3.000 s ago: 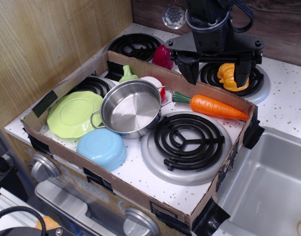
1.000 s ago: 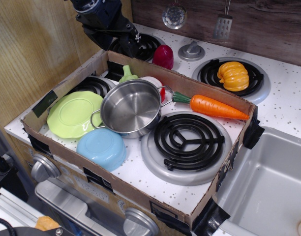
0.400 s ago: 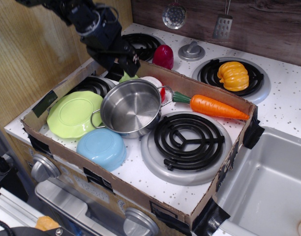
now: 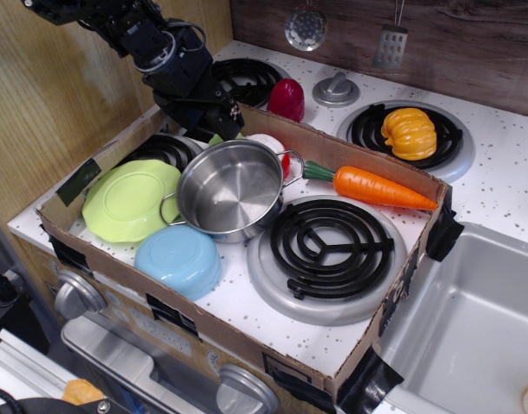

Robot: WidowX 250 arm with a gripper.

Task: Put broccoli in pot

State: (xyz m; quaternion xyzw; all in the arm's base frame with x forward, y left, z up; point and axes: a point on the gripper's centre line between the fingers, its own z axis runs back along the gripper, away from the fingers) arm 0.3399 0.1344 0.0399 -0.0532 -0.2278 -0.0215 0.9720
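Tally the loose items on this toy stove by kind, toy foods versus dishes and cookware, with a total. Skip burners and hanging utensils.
Toy foods: 4 (broccoli, mostly hidden by the gripper; carrot; yellow-orange squash; dark red piece)
Dishes and cookware: 3 (pot; green plate; blue bowl)
Unidentified: 1 (white-and-red item behind the pot)
Total: 8

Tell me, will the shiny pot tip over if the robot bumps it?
Probably not. The pot looks wide with low straight sides, so it would likely slide instead. It looks empty and thin, so probably light. The green plate and blue bowl sit close beside it and might get nudged.
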